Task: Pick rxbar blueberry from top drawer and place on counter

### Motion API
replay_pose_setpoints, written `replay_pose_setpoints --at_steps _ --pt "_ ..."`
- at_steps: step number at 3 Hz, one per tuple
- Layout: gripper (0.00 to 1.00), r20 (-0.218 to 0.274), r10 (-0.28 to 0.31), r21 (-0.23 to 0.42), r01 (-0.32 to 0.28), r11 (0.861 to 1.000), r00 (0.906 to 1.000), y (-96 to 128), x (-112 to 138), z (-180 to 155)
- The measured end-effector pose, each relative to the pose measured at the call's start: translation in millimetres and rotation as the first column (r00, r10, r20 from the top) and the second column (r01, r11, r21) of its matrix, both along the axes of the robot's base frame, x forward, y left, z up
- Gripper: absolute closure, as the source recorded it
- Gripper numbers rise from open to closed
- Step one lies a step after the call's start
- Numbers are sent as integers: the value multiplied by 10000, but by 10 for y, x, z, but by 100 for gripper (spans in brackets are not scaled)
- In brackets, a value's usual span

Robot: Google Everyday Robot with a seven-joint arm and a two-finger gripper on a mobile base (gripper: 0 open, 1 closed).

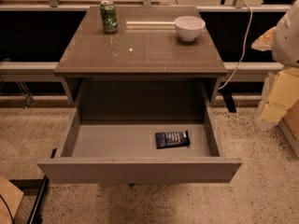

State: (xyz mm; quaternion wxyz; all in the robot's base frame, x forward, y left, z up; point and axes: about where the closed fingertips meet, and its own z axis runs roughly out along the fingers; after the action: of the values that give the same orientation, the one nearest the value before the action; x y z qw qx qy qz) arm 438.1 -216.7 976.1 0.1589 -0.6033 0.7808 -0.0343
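The rxbar blueberry (pixel 172 139) is a dark navy bar with white lettering. It lies flat on the floor of the top drawer (pixel 112 141), right of the middle and near the front panel. The drawer is pulled fully open under the counter (pixel 145 48), a glossy brown-grey tabletop. My gripper (pixel 274 101) shows as a pale yellowish shape at the right edge of the camera view. It hangs beside the cabinet, outside the drawer and well to the right of the bar, holding nothing that I can see.
A green can (pixel 109 17) stands at the counter's back left. A white bowl (pixel 189 27) sits at its back right. A white cable (pixel 243 45) hangs behind the cabinet's right side. The floor is speckled beige. A dark bar (pixel 37 202) lies at lower left.
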Motion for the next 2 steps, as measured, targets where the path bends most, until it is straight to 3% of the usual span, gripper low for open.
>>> replay_pose_setpoints --at_steps 1,2 --pt "0 0 -4 1 4 10000 10000 0 0 -1" --pt "0 -91 -516 94 516 9986 9986 8 38 -77"
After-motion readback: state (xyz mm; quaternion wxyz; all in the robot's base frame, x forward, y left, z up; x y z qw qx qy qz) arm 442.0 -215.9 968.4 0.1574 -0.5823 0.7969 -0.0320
